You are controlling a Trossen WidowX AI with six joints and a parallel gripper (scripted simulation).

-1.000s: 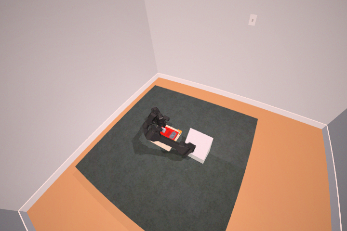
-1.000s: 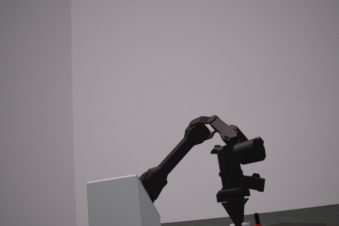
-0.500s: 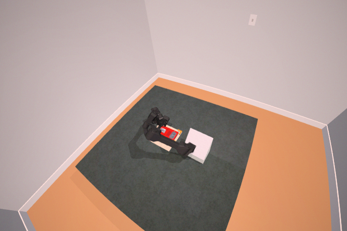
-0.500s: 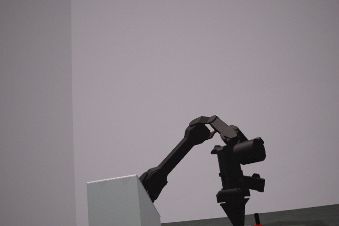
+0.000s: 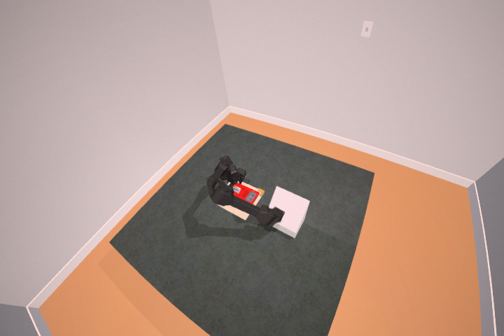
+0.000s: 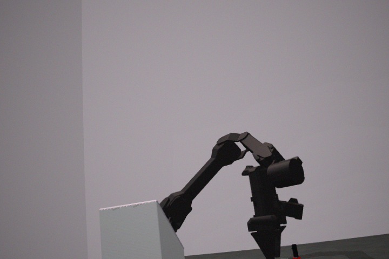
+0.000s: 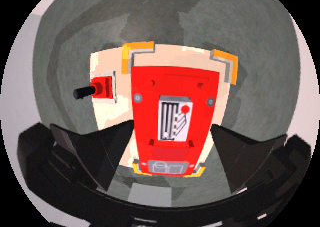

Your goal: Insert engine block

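The red car body (image 7: 145,137) (image 5: 244,192) lies on a pale board (image 7: 114,118) between orange corner brackets. The pale grey engine block (image 7: 175,118) (image 5: 236,190) stands in the opening of the car body, upright, with dark stripes and a red dot on top. A narrow strip of its far side shows above the body. Its depth, slot and the rib cannot be made out. My gripper (image 7: 173,126) is wide open above the car body, one finger on each side of the block, with visible gaps. The fingers are not holding anything.
A red part with a black handle (image 7: 84,92) (image 6: 294,250) stands on the board, left of the car body in the wrist view. A grey plate (image 7: 168,167) is at the body's near end. The white box (image 5: 292,206) (image 6: 129,232) is beside the arm's base.
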